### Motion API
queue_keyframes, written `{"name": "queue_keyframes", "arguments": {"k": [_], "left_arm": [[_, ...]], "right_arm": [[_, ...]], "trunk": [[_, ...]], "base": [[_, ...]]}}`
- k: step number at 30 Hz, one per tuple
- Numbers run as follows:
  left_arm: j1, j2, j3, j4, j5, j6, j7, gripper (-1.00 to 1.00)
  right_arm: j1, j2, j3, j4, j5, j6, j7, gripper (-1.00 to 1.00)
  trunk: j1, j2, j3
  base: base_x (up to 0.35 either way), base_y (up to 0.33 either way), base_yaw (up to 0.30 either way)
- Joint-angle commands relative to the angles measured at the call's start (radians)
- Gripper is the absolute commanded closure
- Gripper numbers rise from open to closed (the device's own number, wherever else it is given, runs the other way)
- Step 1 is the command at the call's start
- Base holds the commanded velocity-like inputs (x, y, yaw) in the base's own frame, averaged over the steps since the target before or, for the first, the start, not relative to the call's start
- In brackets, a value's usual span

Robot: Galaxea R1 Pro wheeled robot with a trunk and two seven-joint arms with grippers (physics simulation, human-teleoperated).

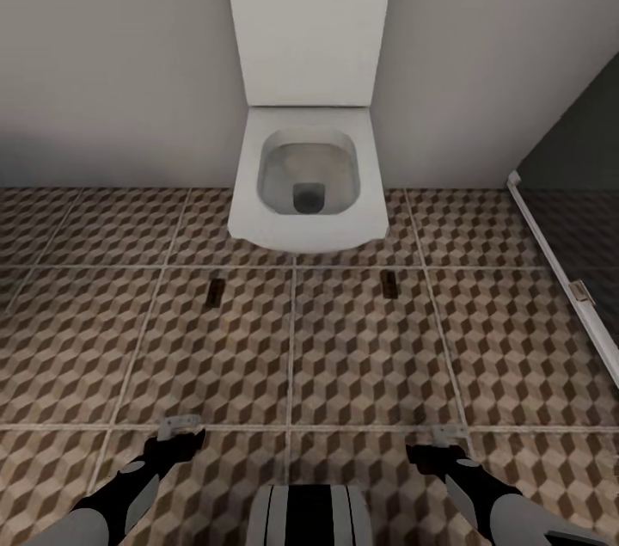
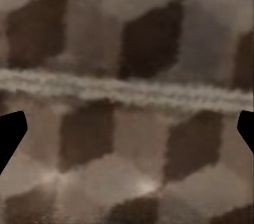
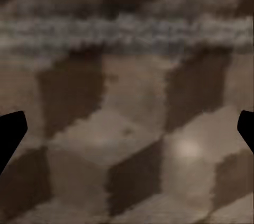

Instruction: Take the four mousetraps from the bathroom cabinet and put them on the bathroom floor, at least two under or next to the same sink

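Note:
Two mousetraps lie flat on the bathroom floor [image 1: 361, 357] in front of a toilet, one [image 1: 216, 291] to the left and one [image 1: 389, 285] to the right. They are small dark brown rectangles. My left gripper [image 1: 179, 428] hangs low over the tiles at the lower left, open and empty. My right gripper [image 1: 447, 436] does the same at the lower right. In each wrist view the fingertips [image 2: 10, 131] [image 3: 10, 131] stand far apart over cube-patterned tile and a grout line. The cabinet and the sink are out of view.
A white wall-hung toilet [image 1: 308, 176] with its lid up stands against the grey wall straight ahead. A glass shower screen with a white frame [image 1: 559, 271] runs along the right side. My trunk [image 1: 309, 516] shows at the bottom edge.

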Motion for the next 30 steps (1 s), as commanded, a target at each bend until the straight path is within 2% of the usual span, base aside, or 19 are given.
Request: {"name": "queue_keyframes", "arguments": {"k": [1, 13, 30], "left_arm": [[0.0, 0.001, -0.008, 0.001, 0.01, -0.004, -0.002, -1.0], [0.0, 0.002, -0.012, 0.001, 0.01, -0.006, -0.002, -1.0], [0.0, -0.003, -0.014, 0.003, 0.009, -0.009, 0.006, -1.0]], "right_arm": [[0.0, 0.0, -0.009, 0.001, 0.01, -0.003, 0.003, -1.0], [0.0, 0.0, -0.008, 0.001, 0.011, -0.004, 0.003, -1.0], [0.0, 0.002, -0.005, -0.001, 0.012, -0.004, 0.005, -1.0]], "trunk": [[-0.001, 0.0, 0.0], [-0.001, 0.0, 0.0], [-0.001, 0.0, 0.0]], "base": [[-0.343, 0.0, 0.0], [-0.293, 0.0, 0.0], [-0.034, 0.0, 0.0]]}}
